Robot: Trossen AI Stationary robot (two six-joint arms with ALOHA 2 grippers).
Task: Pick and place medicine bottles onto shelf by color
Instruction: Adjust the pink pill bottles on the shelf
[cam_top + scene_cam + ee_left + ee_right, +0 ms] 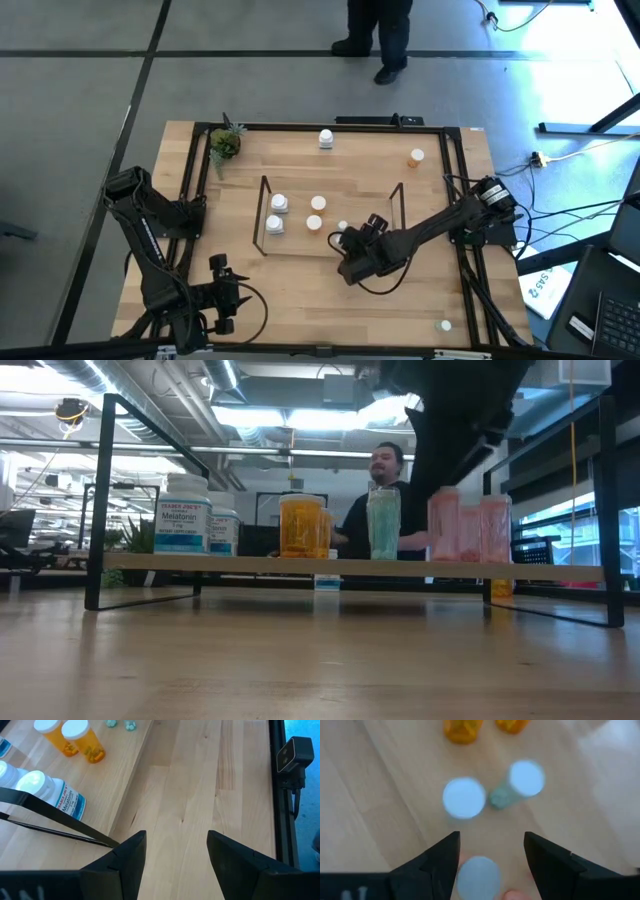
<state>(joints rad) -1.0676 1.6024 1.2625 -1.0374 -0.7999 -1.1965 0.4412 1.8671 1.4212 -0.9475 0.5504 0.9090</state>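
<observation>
Wooden tabletop (300, 290) carries the shelf (263, 215) at its middle. Above the shelf's right part hangs the right gripper (490, 851), fingers spread wide, empty, over white-capped bottles (464, 798). White, orange, teal and pink bottles (383, 523) line the shelf. Near the front-left corner waits the left gripper (176, 847), open too.

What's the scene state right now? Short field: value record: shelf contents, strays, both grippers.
shelf: mid-table, light wood top on black wire frame
on shelf, across the low view: two white Melatonin bottles, orange bottles, teal bottles, pink bottles
strays off shelf: white bottle at far edge, orange bottle far right, small white-capped bottle near right corner
right gripper: open, above the shelf's right part, white cap between its fingers
left gripper: open, empty, near left corner
other: potted plant, person beyond table
</observation>
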